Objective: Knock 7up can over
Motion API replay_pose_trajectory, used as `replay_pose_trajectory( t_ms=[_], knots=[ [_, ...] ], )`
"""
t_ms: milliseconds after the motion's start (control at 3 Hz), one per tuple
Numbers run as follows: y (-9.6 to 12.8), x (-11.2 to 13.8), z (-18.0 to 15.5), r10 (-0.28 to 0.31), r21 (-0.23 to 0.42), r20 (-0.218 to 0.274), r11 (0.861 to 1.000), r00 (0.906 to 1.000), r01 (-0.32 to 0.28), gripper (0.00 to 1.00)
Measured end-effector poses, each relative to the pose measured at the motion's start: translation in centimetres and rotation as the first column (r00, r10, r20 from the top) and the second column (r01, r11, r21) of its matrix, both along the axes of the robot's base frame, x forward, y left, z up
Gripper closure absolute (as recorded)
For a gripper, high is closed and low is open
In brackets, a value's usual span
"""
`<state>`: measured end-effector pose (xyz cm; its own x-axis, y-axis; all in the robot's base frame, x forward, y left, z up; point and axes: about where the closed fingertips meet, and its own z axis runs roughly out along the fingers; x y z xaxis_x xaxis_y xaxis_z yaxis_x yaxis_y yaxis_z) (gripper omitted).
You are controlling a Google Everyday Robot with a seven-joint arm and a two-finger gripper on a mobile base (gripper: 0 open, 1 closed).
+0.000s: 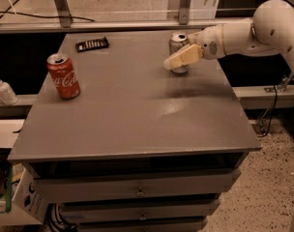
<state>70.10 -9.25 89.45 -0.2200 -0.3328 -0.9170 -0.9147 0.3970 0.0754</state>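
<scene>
The 7up can (177,42) is a silvery can standing upright near the far right of the grey table (132,110). My gripper (173,62) comes in from the right on a white arm and hangs with one finger behind the can and one in front, covering its lower part. Its beige fingers (183,58) point left and slightly down. Whether they touch the can I cannot tell.
A red Coca-Cola can (63,75) stands upright at the table's left. A flat black object (92,44) lies at the far left back. A metal rail runs behind the table. A white bottle (3,89) sits on a ledge off the left edge. Drawers are below the tabletop.
</scene>
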Motion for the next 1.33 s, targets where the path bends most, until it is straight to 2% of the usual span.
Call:
replay_pose_trajectory(
  t_ms=[333, 667, 1000, 1333],
  knots=[
    [0.8, -3.0, 1.7, 0.096, 0.027, -0.004, 0.995, 0.9954, -0.096, 0.0],
    [1.8, -6.8, 3.3, 0.204, 0.06, -0.023, 0.978, 0.9788, -0.202, 0.0],
    [2.1, -9.2, 3.8, 0.264, 0.062, -0.04, 0.963, 0.9637, -0.261, 0.0],
    [1.4, -10.6, 4.0, 0.302, 0.059, -0.037, 0.952, 0.9526, -0.3, 0.0]
  ],
)
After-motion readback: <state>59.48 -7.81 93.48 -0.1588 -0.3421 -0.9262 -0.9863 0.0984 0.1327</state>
